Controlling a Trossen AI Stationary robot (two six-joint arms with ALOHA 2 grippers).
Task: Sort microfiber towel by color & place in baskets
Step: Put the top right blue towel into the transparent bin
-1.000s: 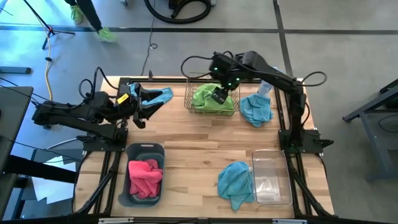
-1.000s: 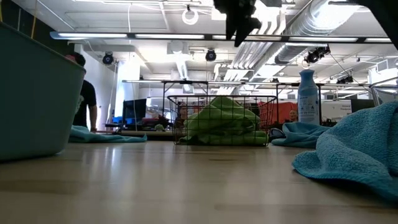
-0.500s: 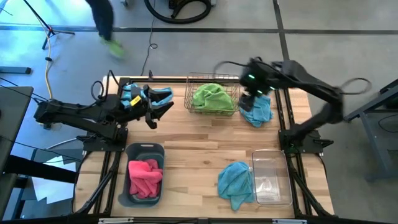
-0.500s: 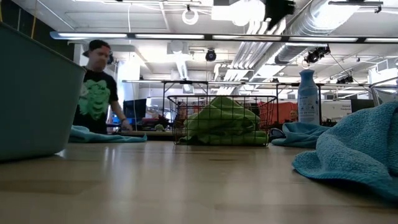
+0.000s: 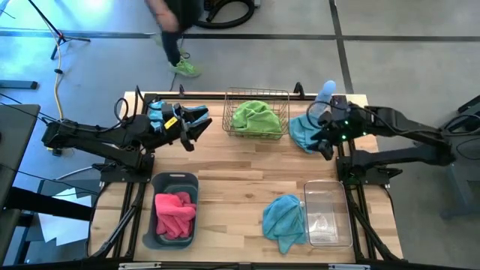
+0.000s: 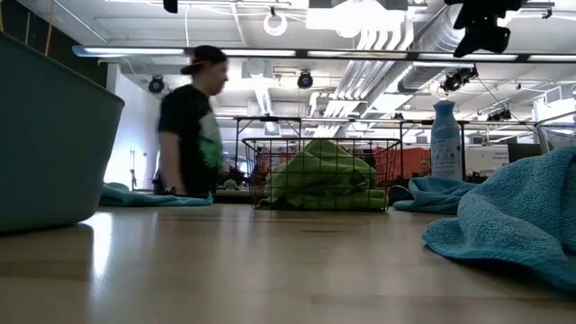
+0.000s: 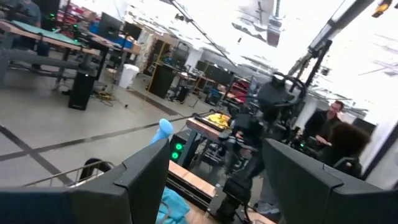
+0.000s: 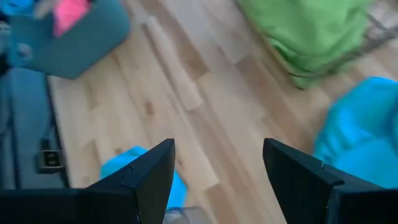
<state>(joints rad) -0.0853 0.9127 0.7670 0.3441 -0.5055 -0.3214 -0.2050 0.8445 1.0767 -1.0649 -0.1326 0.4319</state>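
A brass wire basket [image 5: 257,114] at the far edge holds a green towel [image 5: 256,117], seen through the mesh in the low view [image 6: 319,177]. The dark grey-blue tub [image 5: 174,182] holds a pink towel [image 5: 175,212]. The clear tub [image 5: 327,214] stands near right. Three blue towels lie on the table: far left [image 5: 196,113], far right [image 5: 301,132], and beside the clear tub [image 5: 283,220]. My left gripper [image 5: 193,133] hangs open over the far-left towel. My right gripper [image 5: 325,147] is open above the near edge of the far-right towel [image 8: 364,134].
A pale blue spray bottle [image 5: 323,94] stands at the far right corner, behind the far-right towel. A person [image 6: 191,121] walks past beyond the far edge. Bare wood [image 5: 240,176] lies between the wire basket and the near tubs.
My right gripper has swung from above the green towel in the wire basket toward the table's right and a little nearer, ending over the far-right blue towel. My left gripper has drifted slightly toward the right. The person behind the table has walked rightward.
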